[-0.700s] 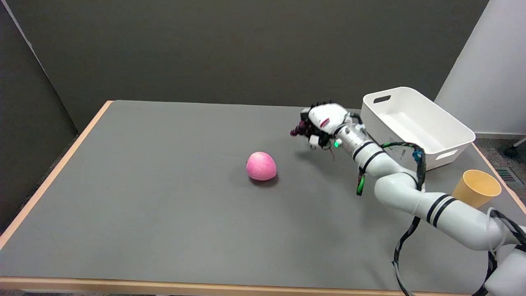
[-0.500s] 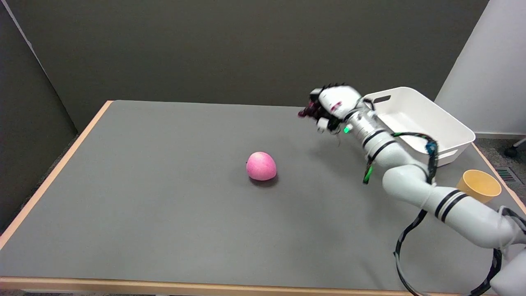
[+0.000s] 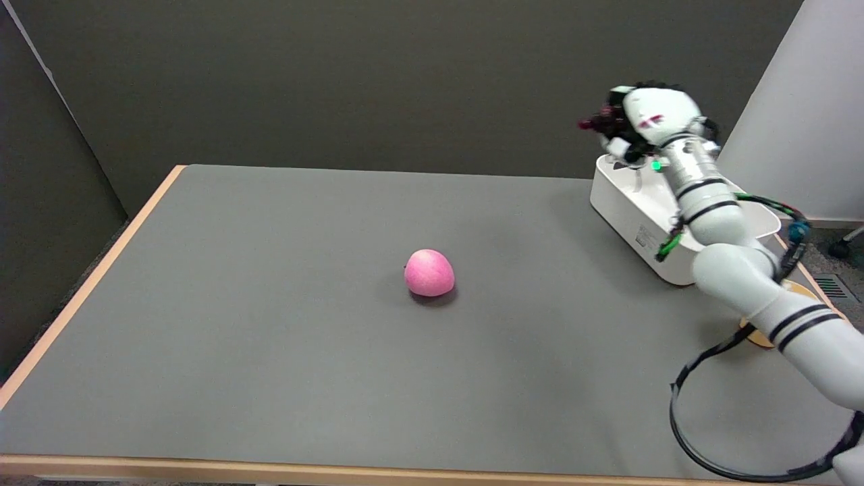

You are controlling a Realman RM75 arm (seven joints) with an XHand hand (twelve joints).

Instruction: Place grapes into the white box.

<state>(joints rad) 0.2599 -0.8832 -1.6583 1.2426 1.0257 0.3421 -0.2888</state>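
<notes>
Up high, right hand (image 3: 641,125) in the air, fingers curled round dark grapes (image 3: 597,122) (only a bit peeks out), above the far end of the white box (image 3: 634,216), pink apple (image 3: 429,273) mid-table, yellow cup (image 3: 766,334) mostly hidden behind the arm.

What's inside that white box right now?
The visible part of the white box holds nothing. The right hand, gripping dark grapes, is raised above its far end, and the arm covers much of the inside, so that part cannot be seen.
</notes>
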